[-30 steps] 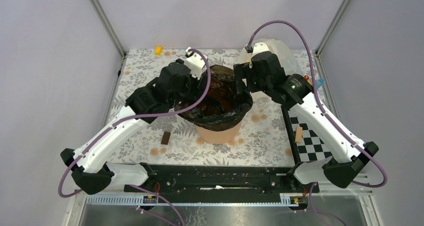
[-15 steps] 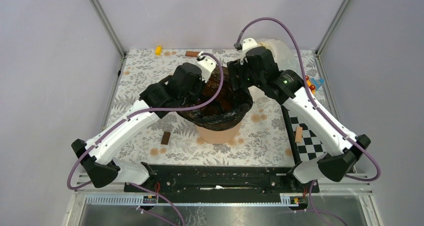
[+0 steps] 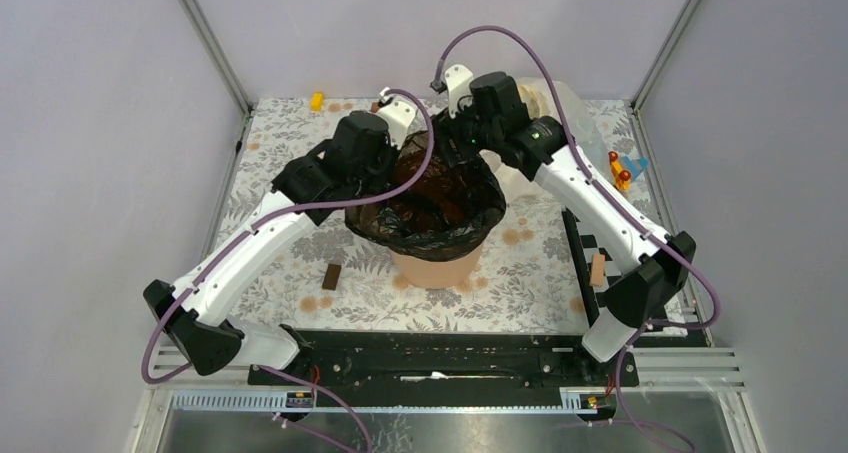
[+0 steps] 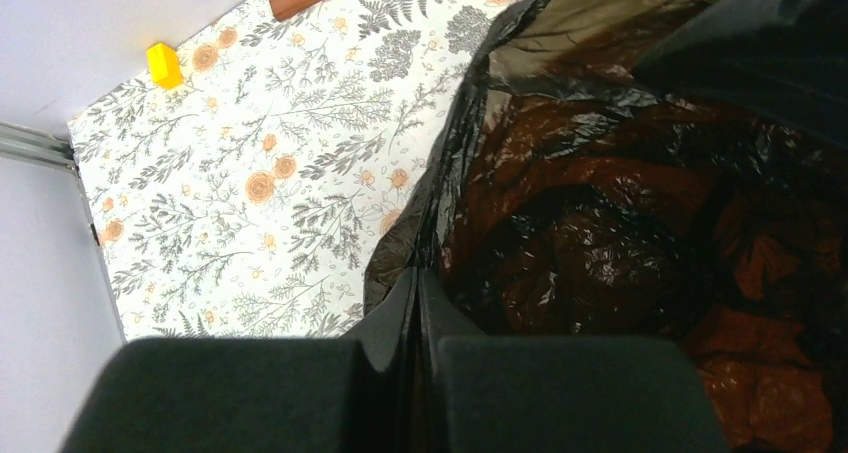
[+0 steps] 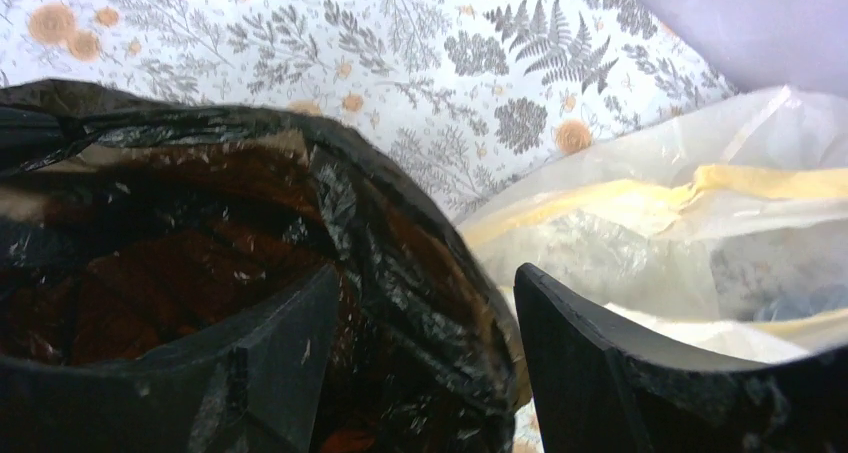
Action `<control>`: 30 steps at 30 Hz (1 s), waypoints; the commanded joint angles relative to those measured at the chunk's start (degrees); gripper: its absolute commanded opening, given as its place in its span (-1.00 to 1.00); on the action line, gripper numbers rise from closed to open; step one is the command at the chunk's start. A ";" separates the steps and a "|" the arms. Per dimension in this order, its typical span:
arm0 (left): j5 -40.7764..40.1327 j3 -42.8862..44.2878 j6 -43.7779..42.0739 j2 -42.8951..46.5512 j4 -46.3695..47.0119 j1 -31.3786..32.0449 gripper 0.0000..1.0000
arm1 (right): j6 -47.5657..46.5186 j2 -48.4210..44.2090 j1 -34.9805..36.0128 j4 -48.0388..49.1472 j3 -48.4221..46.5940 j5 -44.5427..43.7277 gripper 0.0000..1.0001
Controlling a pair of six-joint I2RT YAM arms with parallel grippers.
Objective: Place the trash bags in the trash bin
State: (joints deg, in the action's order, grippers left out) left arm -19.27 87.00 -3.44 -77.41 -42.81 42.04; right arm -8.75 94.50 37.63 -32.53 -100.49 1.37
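The trash bag [image 3: 430,205], glossy black and brownish where stretched, lines the peach-orange trash bin [image 3: 436,266], its mouth spread over the rim. My left gripper [image 3: 388,169] sits at the bag's far-left rim. In the left wrist view the left gripper [image 4: 416,279] is shut on a fold of the bag's edge [image 4: 450,173]. My right gripper [image 3: 462,149] hovers at the far-right rim. In the right wrist view the right gripper [image 5: 425,285] is open and straddles the bag's rim [image 5: 400,243], one finger inside the bag and one outside.
A cream-white plastic bag [image 3: 572,111] lies behind the right arm, close to the right fingers [image 5: 590,363]. A yellow block [image 3: 317,100] and a brown block [image 3: 381,106] lie at the back, another brown block [image 3: 331,276] front left, and a tan block [image 3: 597,269] lies on the checkerboard [image 3: 622,275].
The left gripper has closed on the bag's rim. Both wrists shifted toward the back of the bin. The right jaws narrowed a little around the rim.
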 commanded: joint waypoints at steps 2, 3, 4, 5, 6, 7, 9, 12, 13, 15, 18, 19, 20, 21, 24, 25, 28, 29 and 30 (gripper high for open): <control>3.43 1.42 -0.66 1.46 6.90 -3.70 -1.00 | -3.78 2.58 -3.15 3.04 -5.67 7.30 0.50; 4.55 1.09 -0.28 1.44 7.80 -4.73 -1.00 | -4.19 3.00 -3.49 3.08 -5.95 7.74 0.53; 5.95 0.66 -0.02 1.43 8.91 -5.81 -1.00 | -4.70 3.44 -3.87 3.13 -6.08 8.48 0.56; 7.73 -0.16 0.20 1.32 10.30 -6.95 -1.00 | -5.27 3.87 -4.37 3.36 -6.03 9.48 0.57; 9.79 -0.95 0.62 1.18 11.82 -8.44 -1.00 | -5.79 4.38 -5.22 3.32 -6.19 11.68 0.58; 12.24 -1.64 1.43 0.89 13.04 -10.61 -1.00 | -6.05 5.08 -6.23 2.93 -6.75 14.66 0.55; 17.54 -2.50 3.17 -0.05 15.20 -14.08 -1.00 | -5.71 6.70 -8.69 1.54 -8.62 21.05 0.42; 23.79 -3.79 6.74 -1.69 18.86 -18.26 -1.00 | -4.52 9.04 -11.08 0.56 -10.73 27.25 0.16; 25.39 -4.51 7.86 -2.17 20.05 -19.17 -1.00 | -4.23 9.54 -11.39 0.54 -11.01 27.57 -0.01; 29.68 -5.74 9.83 -2.70 22.49 -20.87 -1.00 | -3.71 10.28 -11.60 0.50 -11.32 28.04 -0.33; 32.64 -7.22 12.26 -3.58 25.16 -21.86 -1.00 | -2.98 10.53 -11.74 0.28 -11.22 29.06 -0.80; 33.15 -7.44 12.92 -4.01 25.66 -21.97 -1.00 | -2.59 10.61 -11.70 0.32 -11.24 28.56 -0.98; 33.82 -7.62 13.46 -4.48 26.07 -22.07 -1.00 | -2.18 10.67 -11.70 0.29 -11.37 28.01 -1.00; 34.15 -7.71 13.90 -5.00 26.25 -22.09 -1.00 | -1.89 10.74 -11.76 0.28 -11.46 27.77 -0.96; 33.27 -7.96 15.93 -6.34 26.93 -22.09 -1.00 | -0.85 10.72 -12.23 0.28 -12.06 27.67 -0.51; 32.98 -8.47 17.00 -6.54 28.41 -22.09 -1.00 | -0.26 10.72 -12.41 0.34 -12.55 27.52 -0.47; 33.98 -10.60 21.17 -7.25 33.92 -22.16 -1.00 | 3.88 11.43 -13.93 0.80 -15.00 26.42 -0.34; 34.40 -10.93 22.36 -7.87 35.14 -22.18 -1.00 | 4.93 11.58 -14.83 0.85 -15.54 28.67 -0.25; 34.51 -11.06 23.37 -8.60 35.86 -22.18 -1.00 | 5.51 11.66 -15.58 0.88 -15.64 32.24 -0.13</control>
State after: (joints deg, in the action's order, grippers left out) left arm 12.56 76.97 13.98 -84.44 -15.92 20.16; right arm -7.94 105.73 24.84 -32.80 -111.90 27.64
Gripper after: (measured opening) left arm 0.001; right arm 0.352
